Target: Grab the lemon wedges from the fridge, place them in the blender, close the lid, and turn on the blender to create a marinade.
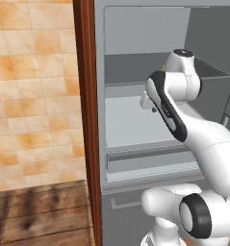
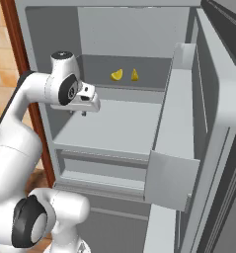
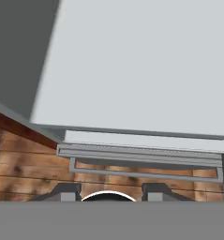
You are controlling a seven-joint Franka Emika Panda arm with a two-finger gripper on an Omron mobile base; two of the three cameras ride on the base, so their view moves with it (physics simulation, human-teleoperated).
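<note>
Tiled wall (image 1: 34,91): orange-beige, far left in the left base view, above a wood plank floor (image 1: 39,214).

Wood side panel (image 1: 83,120): reddish-brown upright strip, flush against the fridge's left edge.

Fridge (image 2: 114,29): grey, door swung open to the right; pale shelves and a drawer front inside.

Gripper (image 2: 78,113): at the fridge's left front, over the front of the middle shelf (image 2: 114,126), pointing down. Fingers (image 3: 69,192) stand apart with a moderate gap, nothing between them.

Lemon wedges (image 2: 116,75): two yellow pieces side by side on the upper shelf, well apart from the gripper.

Fridge door (image 2: 188,148): right side, with door bins.
</note>
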